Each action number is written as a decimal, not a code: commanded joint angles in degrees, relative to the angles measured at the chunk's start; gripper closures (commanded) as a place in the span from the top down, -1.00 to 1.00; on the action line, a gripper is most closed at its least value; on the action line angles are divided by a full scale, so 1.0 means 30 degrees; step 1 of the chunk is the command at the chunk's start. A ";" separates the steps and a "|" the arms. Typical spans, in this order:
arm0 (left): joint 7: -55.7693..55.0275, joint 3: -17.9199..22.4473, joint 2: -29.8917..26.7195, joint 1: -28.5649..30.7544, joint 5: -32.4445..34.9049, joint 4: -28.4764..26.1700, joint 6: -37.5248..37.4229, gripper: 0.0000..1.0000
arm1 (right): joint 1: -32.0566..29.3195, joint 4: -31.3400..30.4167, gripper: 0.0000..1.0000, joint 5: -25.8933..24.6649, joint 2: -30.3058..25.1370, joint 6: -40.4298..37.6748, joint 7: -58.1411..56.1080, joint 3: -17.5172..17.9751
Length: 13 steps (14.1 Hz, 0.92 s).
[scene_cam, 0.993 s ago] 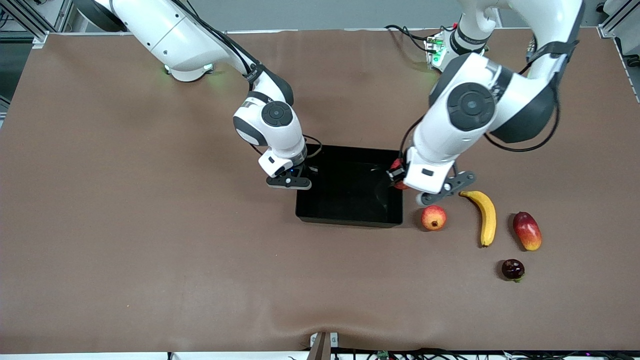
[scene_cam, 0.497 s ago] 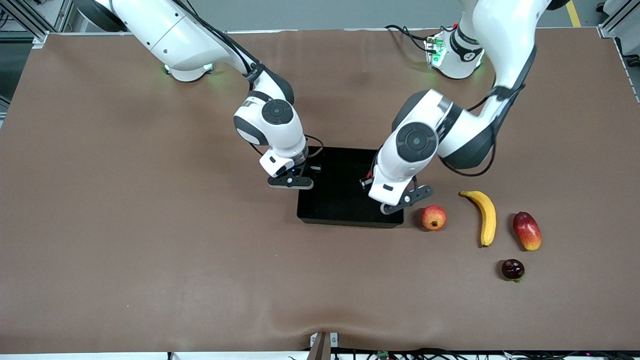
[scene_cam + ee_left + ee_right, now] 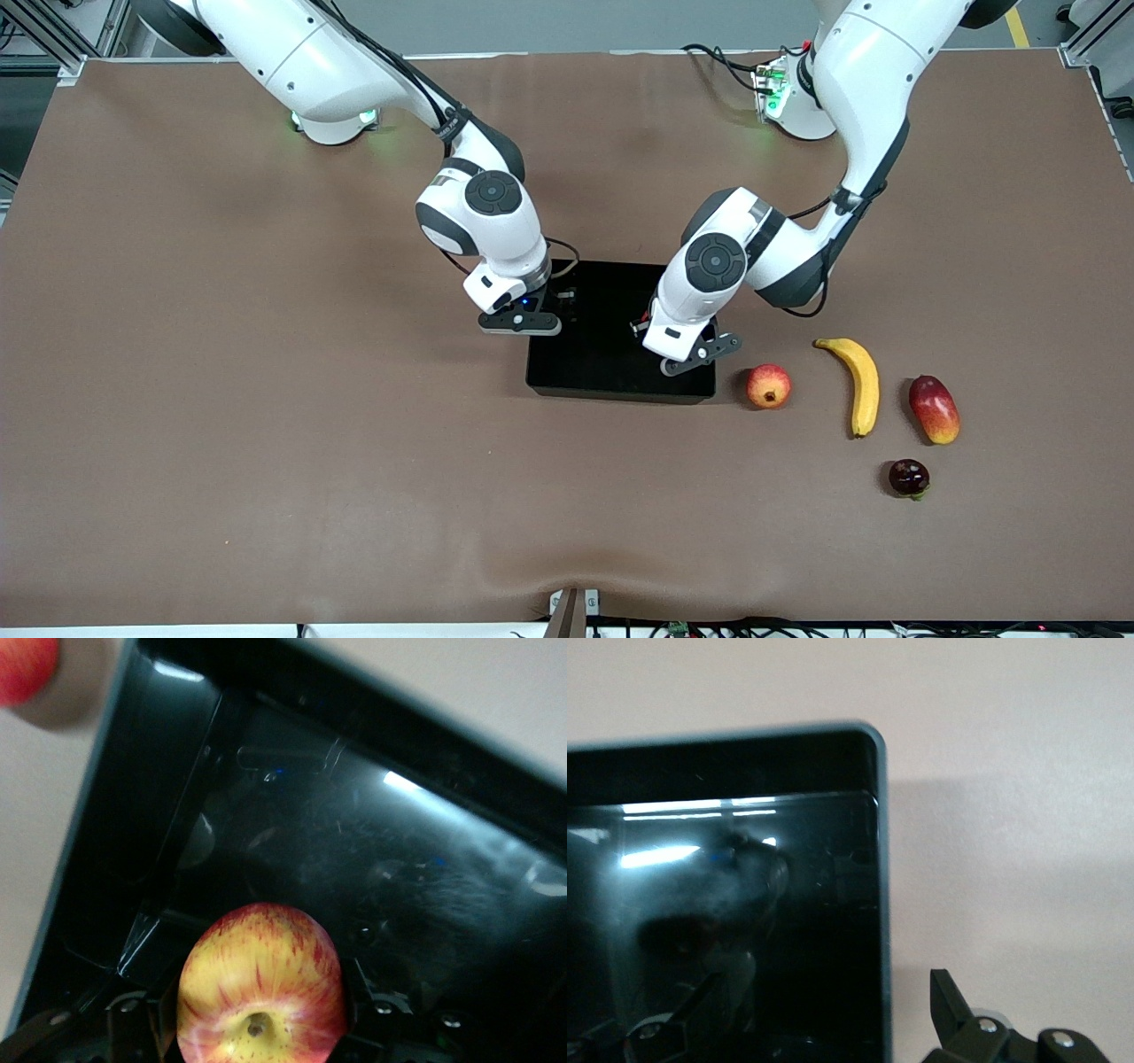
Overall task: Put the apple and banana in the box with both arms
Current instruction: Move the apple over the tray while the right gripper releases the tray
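My left gripper (image 3: 649, 331) is shut on the apple (image 3: 260, 988), a red apple with yellow streaks, and holds it low over the inside of the black box (image 3: 602, 365). In the front view the wrist hides the apple. In the left wrist view the gripper (image 3: 260, 1008) has the box floor (image 3: 372, 850) just under the apple. My right gripper (image 3: 554, 310) is open and empty, over the box wall at the right arm's end. In the right wrist view it (image 3: 824, 992) straddles that wall (image 3: 879, 904). The banana (image 3: 861, 383) lies on the table, toward the left arm's end from the box.
A red-orange fruit with a crown nub (image 3: 768, 386) lies beside the box's corner, between box and banana. A red-yellow mango (image 3: 934, 408) lies beside the banana. A small dark fruit (image 3: 909, 478) lies nearer the front camera.
My left arm has carried the apple from the box's edge at its own end to over the box's inside, and lower. My right gripper has barely shifted.
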 commanded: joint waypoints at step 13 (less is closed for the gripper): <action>-0.0908 0.0051 0.0559 -0.0507 0.2206 -0.2177 0.2500 -0.35 | -0.2717 0.1220 1.00 0.8466 -0.2042 -0.4548 -1.4468 -0.4183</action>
